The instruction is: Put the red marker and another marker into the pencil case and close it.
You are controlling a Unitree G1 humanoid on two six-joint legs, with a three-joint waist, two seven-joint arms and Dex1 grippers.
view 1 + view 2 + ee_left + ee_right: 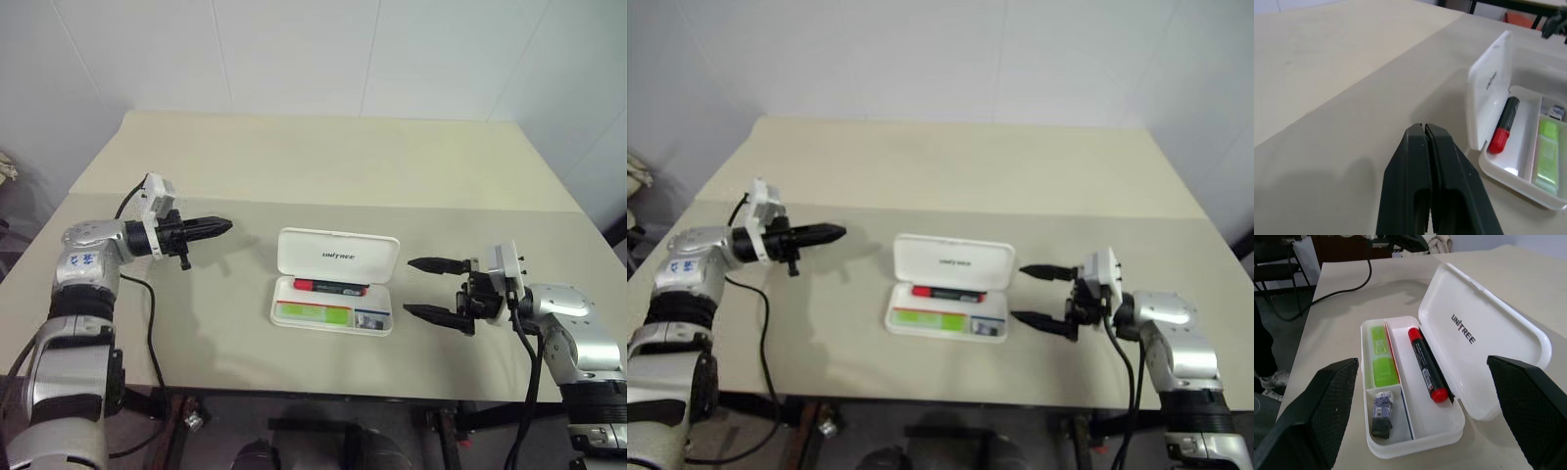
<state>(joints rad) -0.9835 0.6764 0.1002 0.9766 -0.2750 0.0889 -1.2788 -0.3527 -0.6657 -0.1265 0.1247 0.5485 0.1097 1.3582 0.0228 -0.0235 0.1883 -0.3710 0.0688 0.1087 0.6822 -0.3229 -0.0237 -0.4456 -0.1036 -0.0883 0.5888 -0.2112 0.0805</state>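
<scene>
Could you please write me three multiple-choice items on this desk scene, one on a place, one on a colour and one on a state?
1. Where does the red marker lie?
A. Inside the pencil case, in the long compartment next to the lid
B. On the table, beside the closed case
C. Between the fingers of the left gripper

2. What colour is the other marker in the case?
A. Blue
B. Light green
C. Orange

3. How do the two grippers stand?
A. Both open
B. Both shut
C. Left gripper shut, right gripper open

Answers:
1 A: the right wrist view shows it lying lengthwise in the compartment beside the raised lid.
2 B: it lies light green in the narrower compartment.
3 C: the left fingers are pressed together, holding nothing; the right fingers stand wide apart beside the case.
</scene>
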